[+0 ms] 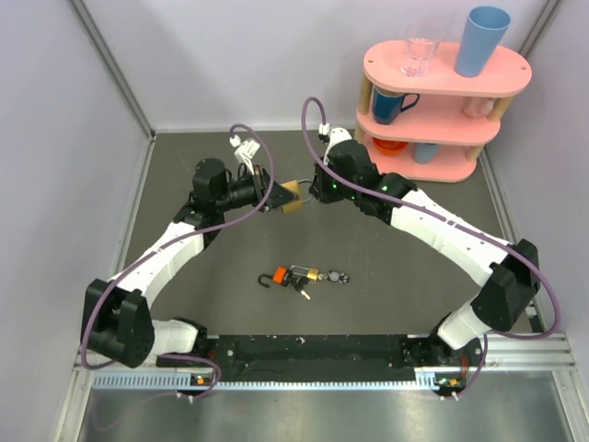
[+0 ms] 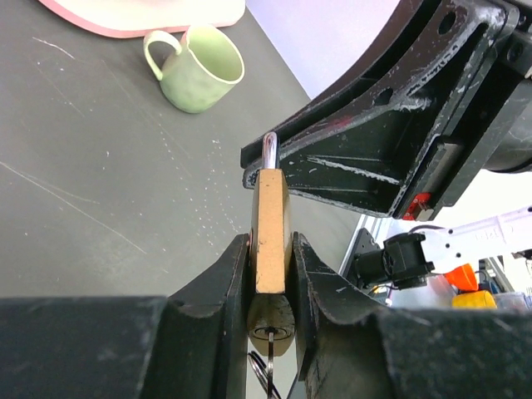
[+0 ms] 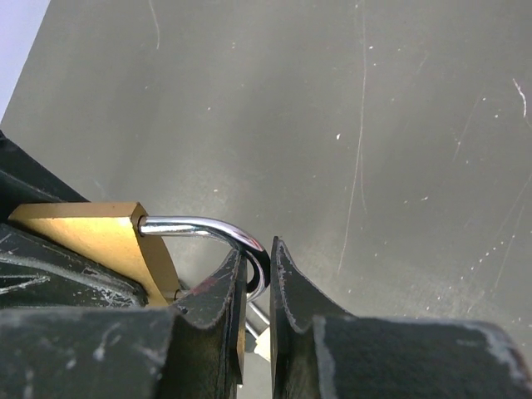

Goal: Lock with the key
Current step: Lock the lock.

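From above, the left gripper (image 1: pixel 280 197) is clamping the brass padlock (image 1: pixel 294 196) mid-table, with the right gripper (image 1: pixel 311 192) meeting it. The key (image 1: pixel 300 287) is lying nearer, beside the orange-and-black padlock (image 1: pixel 281 274), so the locking seems unfinished. In the left wrist view, something key-like is sitting in the keyhole (image 2: pixel 271 332), cut off by the frame edge. In the right wrist view, the fingers are pinching the shackle (image 3: pixel 208 226), and its latch is hidden.

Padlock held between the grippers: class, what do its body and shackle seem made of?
Body: probably brass, dull golden-yellow with a brushed look. Shackle: likely chromed or polished steel, silver with bright mirror-like highlights.
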You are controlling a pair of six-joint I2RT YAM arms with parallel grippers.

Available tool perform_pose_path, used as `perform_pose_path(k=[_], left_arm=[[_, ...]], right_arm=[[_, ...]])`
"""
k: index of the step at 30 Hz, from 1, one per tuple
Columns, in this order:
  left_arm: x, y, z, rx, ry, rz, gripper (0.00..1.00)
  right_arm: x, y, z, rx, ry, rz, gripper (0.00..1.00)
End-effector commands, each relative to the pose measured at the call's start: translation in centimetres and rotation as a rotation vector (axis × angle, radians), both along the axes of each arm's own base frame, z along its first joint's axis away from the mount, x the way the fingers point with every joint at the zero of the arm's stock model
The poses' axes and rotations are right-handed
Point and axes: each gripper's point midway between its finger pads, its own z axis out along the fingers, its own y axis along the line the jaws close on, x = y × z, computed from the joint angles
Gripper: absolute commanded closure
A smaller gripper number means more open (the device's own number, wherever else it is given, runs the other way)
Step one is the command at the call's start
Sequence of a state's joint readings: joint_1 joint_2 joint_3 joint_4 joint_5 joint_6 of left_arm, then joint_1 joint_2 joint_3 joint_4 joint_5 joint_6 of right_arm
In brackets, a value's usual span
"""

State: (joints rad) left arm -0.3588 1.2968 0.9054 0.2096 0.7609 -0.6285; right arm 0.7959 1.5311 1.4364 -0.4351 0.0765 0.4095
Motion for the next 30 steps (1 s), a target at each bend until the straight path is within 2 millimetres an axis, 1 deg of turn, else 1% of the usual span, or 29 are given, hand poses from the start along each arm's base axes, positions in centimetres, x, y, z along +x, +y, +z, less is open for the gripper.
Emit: perform_pose_path(k=[1,6,11,14,15,16,17,18,19,20,21,22,24,26,28,29,30], left_arm=[[-1.1,-5.6,3.3,-0.091,-0.125,-0.132,1.00],[-0.7,-6.2,3.8,-0.105,-0.133,-0.133,1.00],[-0.6,-6.3,3.7,-0.098,-0.143,-0.135,1.00],[-0.6,-5.8,2.8,-0.057,-0.143,-0.119,1.00],[-0.6,-5.6,2.6,-0.042,-0.151,-0.113,1.00],[-0.6,-5.3,2.1,-0.028,-0.140,-0.105,1.00],[-0.6,-5.0,1.8,-0.022,-0.137,-0.098,1.00],[-0.6,-4.8,1.5,-0.016,-0.133,-0.093,1.00],[-0.5,-4.2,1.1,-0.011,-0.126,-0.078,1.00],[-0.4,-3.8,1.0,-0.010,-0.124,-0.068,1.00],[-0.5,-3.4,1.2,-0.013,-0.128,-0.060,1.00],[-0.2,-2.7,0.6,-0.007,-0.117,-0.041,1.00],[-0.2,-1.9,0.7,-0.007,-0.121,-0.028,1.00],[0.1,-0.9,0.5,-0.004,-0.112,-0.008,1.00],[0.3,0.0,0.8,-0.005,-0.111,0.007,1.00],[0.1,0.2,0.7,-0.002,-0.099,0.001,1.00],[-0.1,0.5,1.1,0.001,-0.110,0.005,1.00]], right_arm=[[-18.4,12.0,19.5,0.669,-0.147,0.883,1.00],[-18.9,12.1,19.7,0.676,-0.145,0.905,1.00],[-18.4,11.8,19.6,0.660,-0.149,0.862,1.00],[-16.9,11.3,18.8,0.623,-0.155,0.755,1.00],[-15.9,11.2,18.3,0.607,-0.166,0.695,1.00],[-15.5,10.9,17.5,0.580,-0.150,0.663,1.00],[-15.2,10.4,17.7,0.579,-0.163,0.637,1.00],[-14.5,10.2,16.9,0.561,-0.167,0.600,1.00],[-14.4,10.0,16.6,0.553,-0.168,0.583,1.00],[-14.2,9.6,16.7,0.554,-0.174,0.567,1.00],[-13.6,9.3,15.9,0.540,-0.168,0.536,0.94],[-13.4,9.2,15.6,0.535,-0.166,0.525,0.86],[-13.1,8.9,14.9,0.519,-0.150,0.504,0.74],[-12.5,8.5,14.4,0.509,-0.140,0.484,0.72],[-12.1,8.1,14.1,0.506,-0.132,0.466,0.69],[-11.9,8.0,13.9,0.505,-0.129,0.458,0.68],[-11.9,7.7,13.8,0.507,-0.124,0.450,0.65]])
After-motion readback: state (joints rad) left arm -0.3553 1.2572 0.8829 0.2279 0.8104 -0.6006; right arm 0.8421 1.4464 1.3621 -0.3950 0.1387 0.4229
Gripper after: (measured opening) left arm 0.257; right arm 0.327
